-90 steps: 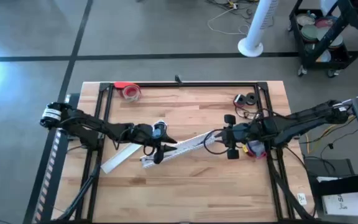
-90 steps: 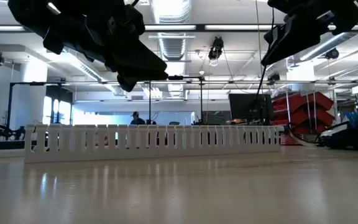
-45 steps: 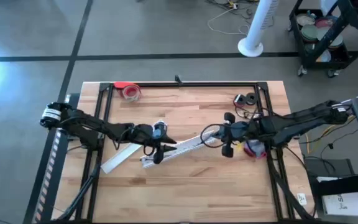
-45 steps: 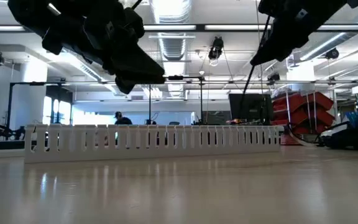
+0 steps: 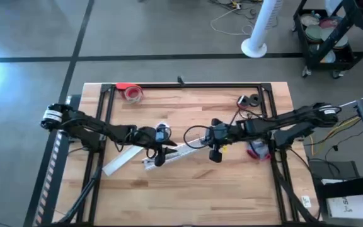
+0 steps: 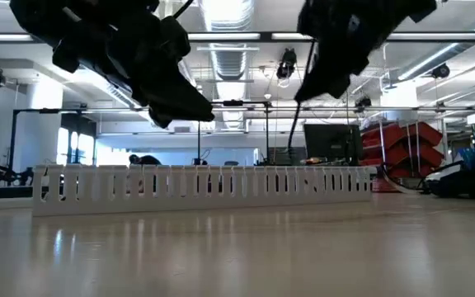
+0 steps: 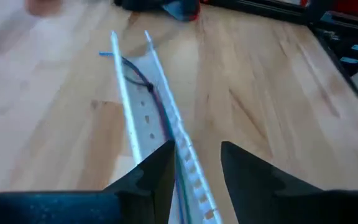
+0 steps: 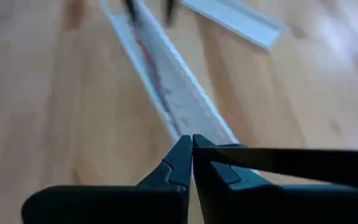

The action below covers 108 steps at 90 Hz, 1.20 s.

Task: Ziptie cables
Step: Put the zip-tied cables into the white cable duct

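Here, slotted white channel holding the cables (reddish), left hand parted, right hand pinching black strip.

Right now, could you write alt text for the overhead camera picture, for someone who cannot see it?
Seen from above, two dark robot arms meet over a white slotted channel lying slantwise on a wooden table. The left pincer is at the channel's lower end; the right pincer holds a thin dark looping strand. A red tape roll sits at the far edge.
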Each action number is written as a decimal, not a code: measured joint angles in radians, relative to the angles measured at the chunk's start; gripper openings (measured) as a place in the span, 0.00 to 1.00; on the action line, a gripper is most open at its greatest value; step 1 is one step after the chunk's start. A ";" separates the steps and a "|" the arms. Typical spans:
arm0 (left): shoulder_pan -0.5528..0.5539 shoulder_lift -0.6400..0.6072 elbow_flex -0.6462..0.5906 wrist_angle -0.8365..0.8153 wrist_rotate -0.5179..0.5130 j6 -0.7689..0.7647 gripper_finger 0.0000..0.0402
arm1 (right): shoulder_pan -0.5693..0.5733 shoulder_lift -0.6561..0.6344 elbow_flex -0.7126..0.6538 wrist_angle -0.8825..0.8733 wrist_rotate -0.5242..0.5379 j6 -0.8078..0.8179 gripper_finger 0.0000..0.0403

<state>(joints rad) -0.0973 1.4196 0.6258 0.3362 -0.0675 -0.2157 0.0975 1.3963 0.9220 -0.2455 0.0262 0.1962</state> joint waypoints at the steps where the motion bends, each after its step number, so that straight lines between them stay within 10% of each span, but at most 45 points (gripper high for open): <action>1: 0.000 0.000 0.000 0.004 -0.005 0.005 0.29 | 0.000 0.004 0.009 -0.002 -0.004 -0.003 0.00; 108: 0.001 0.079 -0.016 0.099 -0.082 0.095 0.29 | -0.196 0.304 0.252 -0.190 -0.087 0.187 0.00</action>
<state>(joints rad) -0.0959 1.4981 0.6098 0.4354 -0.1499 -0.1206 -0.0990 1.6999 1.1736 -0.4353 -0.0608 0.3832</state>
